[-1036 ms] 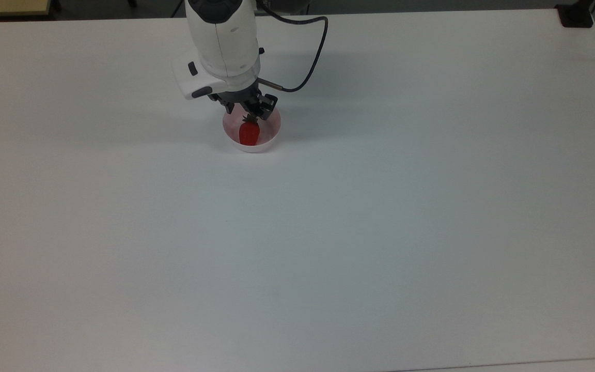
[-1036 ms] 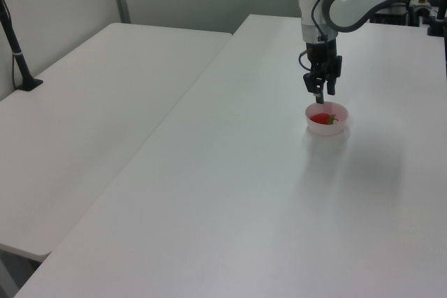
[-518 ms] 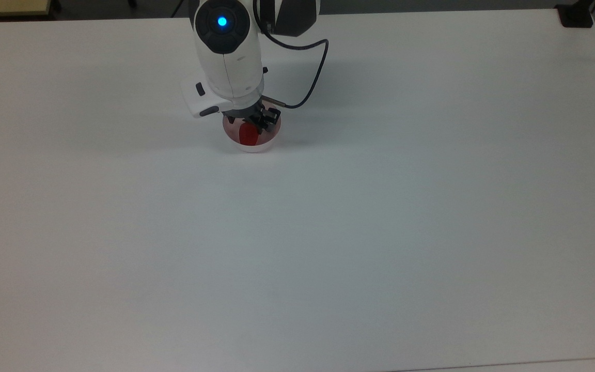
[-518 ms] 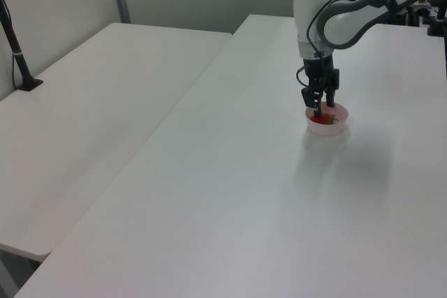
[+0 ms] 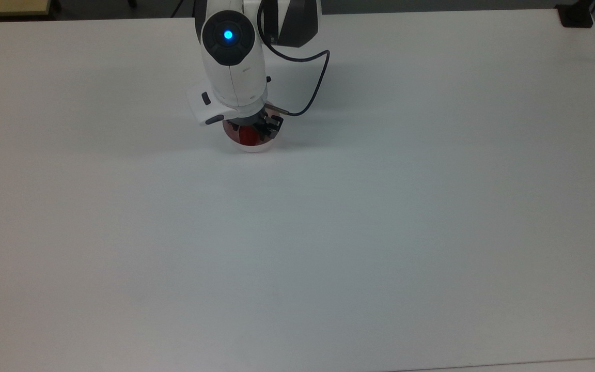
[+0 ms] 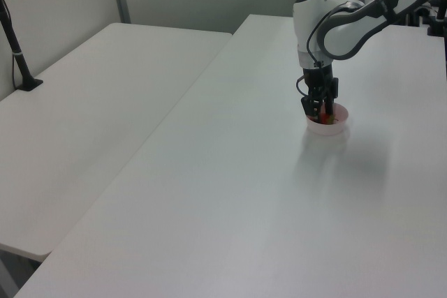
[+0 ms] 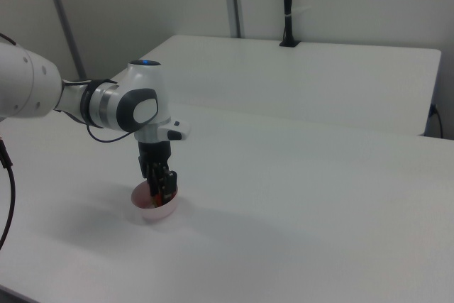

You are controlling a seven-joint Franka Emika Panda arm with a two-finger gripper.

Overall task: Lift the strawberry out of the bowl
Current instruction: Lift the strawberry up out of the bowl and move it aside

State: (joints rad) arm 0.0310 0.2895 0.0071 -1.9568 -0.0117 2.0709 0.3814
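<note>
In the top view, the gripper [image 5: 248, 130] reaches down into the pink bowl [image 5: 248, 146] on the white table [image 5: 380, 206], with its fingers on either side of the red strawberry [image 5: 247, 135] lying inside. I cannot tell if they squeeze it. In the left view, the gripper [image 6: 318, 111] dips into the bowl [image 6: 330, 128], and a bit of red shows there. In the right view, the gripper [image 7: 161, 188] is low inside the bowl [image 7: 153, 209], by the strawberry [image 7: 157, 194].
</note>
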